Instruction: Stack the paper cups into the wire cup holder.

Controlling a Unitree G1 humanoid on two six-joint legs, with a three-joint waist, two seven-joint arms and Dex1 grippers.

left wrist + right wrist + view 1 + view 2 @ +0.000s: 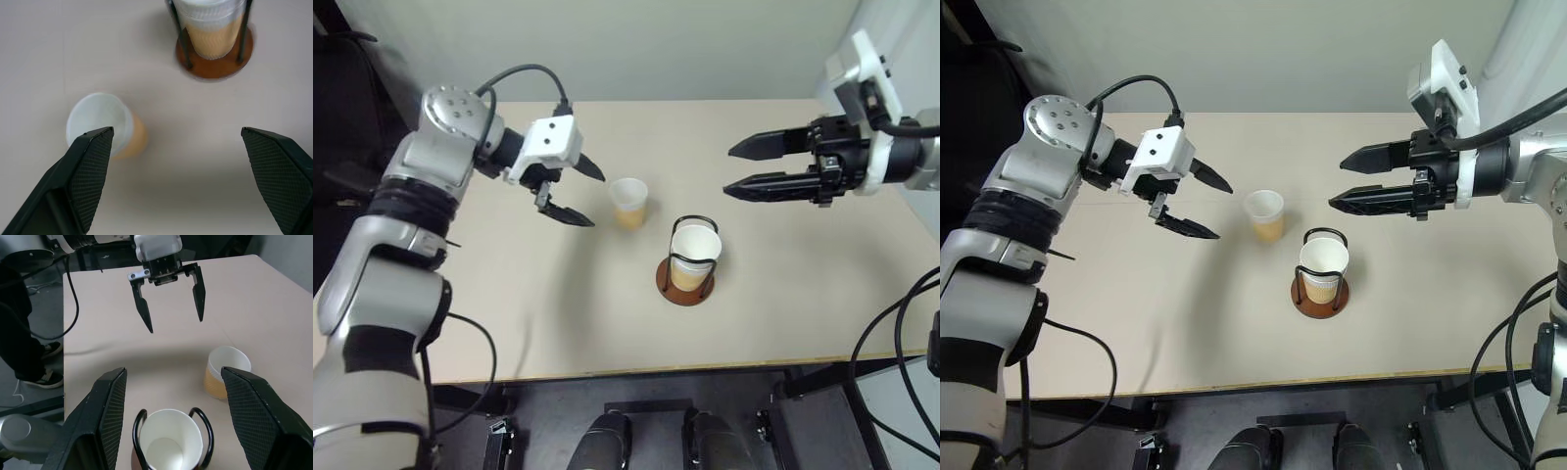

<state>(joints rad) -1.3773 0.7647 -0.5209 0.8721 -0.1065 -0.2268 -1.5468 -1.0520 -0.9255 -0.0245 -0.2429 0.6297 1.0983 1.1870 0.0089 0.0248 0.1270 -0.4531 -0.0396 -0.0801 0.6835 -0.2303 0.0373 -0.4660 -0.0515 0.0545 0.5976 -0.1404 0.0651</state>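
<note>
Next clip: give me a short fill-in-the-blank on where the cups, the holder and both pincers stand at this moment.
1. The wire cup holder stands on the table and has a paper cup standing ____ it.
2. The loose cup stands upright on the table, ____ the holder, not touching it.
3. The left pincer is ____, with nothing between its fingers.
4. The right pincer hangs above the table, open and holding ____.

Missing words: inside; beside; open; nothing

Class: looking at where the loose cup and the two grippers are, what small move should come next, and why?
Probably the left gripper should ease toward the loose paper cup and straddle it: its jaws are open beside the cup, which stands upright on the table outside the wire cup holder.
</note>
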